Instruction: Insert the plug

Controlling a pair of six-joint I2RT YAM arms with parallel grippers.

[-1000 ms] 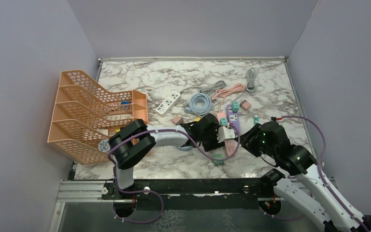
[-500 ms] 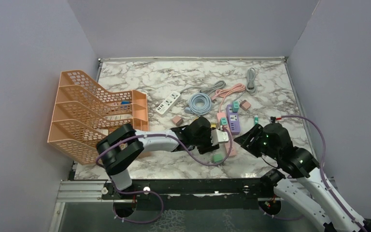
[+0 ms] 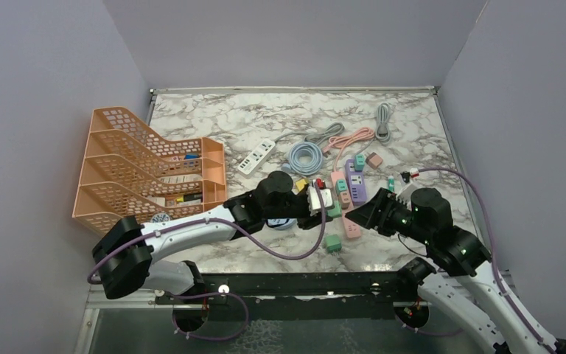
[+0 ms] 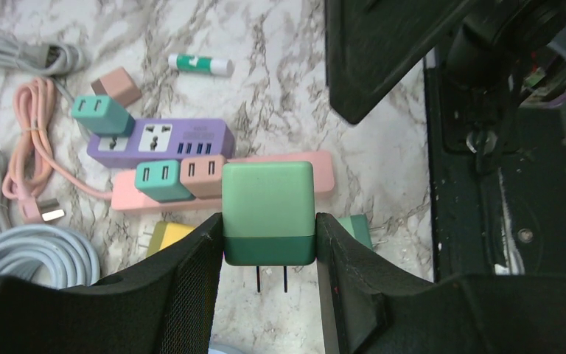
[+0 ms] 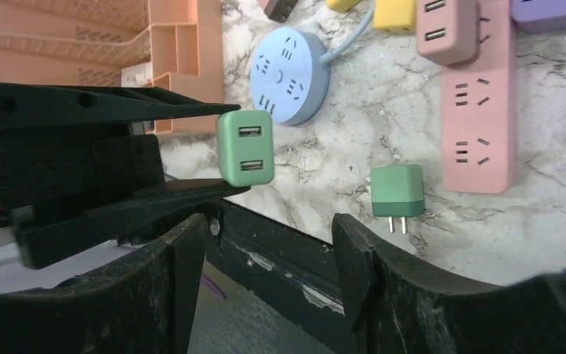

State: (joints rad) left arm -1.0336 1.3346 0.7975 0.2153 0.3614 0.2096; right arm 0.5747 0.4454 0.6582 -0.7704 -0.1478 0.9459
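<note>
My left gripper [image 4: 269, 240] is shut on a two-tone green plug [image 4: 268, 206], with its two prongs pointing back toward the wrist. It holds the plug above the marble table, over the near end of the pink power strip [image 4: 306, 169]. The right wrist view shows the same plug [image 5: 245, 147], its two USB ports facing the camera. My right gripper [image 5: 269, 251] is open and empty, just right of the left one [image 3: 323, 199] in the top view. The pink strip [image 5: 477, 125] has free sockets and carries a teal and a pink plug.
A second green plug [image 5: 396, 190] lies loose on the table by the pink strip's end. A purple strip [image 4: 162, 140], a round blue hub [image 5: 289, 76], yellow plugs [image 4: 166, 236], coiled cables [image 3: 306, 156] and a white strip [image 3: 256, 156] lie around. An orange file rack [image 3: 147, 173] stands at the left.
My left gripper has moved well up from the table with the green plug. My right gripper has risen a little and turned.
</note>
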